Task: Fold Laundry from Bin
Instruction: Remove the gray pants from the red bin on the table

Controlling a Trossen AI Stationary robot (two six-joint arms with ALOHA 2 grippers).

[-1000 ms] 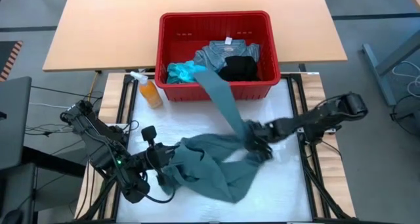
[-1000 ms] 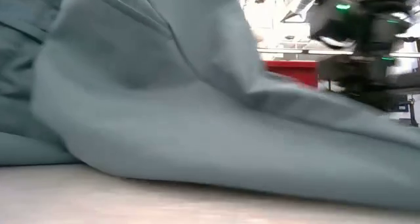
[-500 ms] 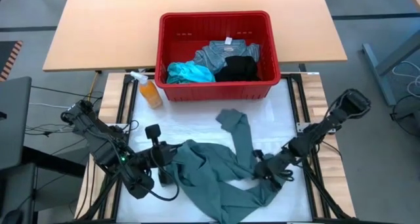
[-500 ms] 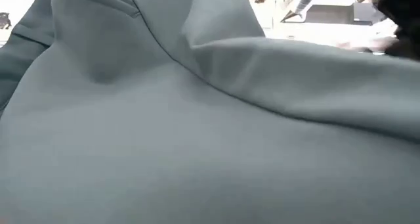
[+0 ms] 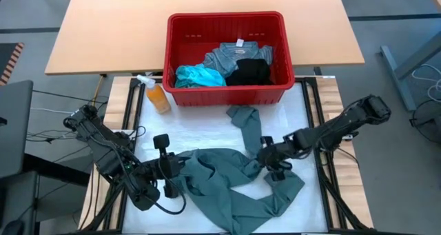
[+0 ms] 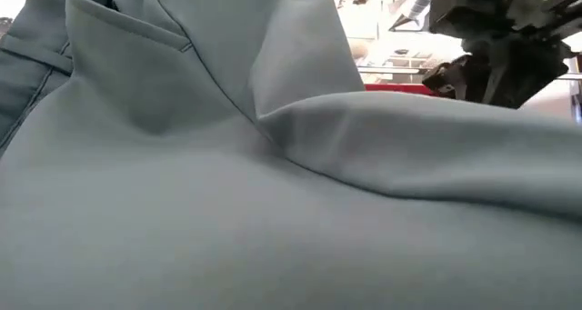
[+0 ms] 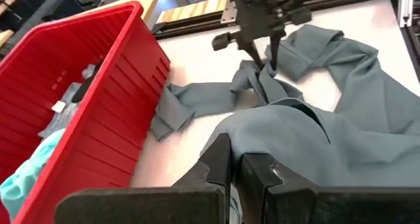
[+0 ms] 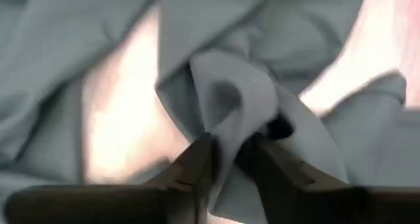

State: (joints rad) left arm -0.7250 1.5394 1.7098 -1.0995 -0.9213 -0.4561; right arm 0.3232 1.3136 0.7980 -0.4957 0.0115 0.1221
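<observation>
From above we see the grey-green trousers (image 5: 231, 183) sprawled on the table before the bin (image 5: 228, 57); the left gripper (image 7: 235, 171) pinches their edge; the right gripper (image 8: 230, 155) shows cloth between narrowly parted fingers; the low view shows mostly fabric.

Overhead view straight down, low view pressed against garment (image 6: 227, 192), right wrist view close on it
</observation>
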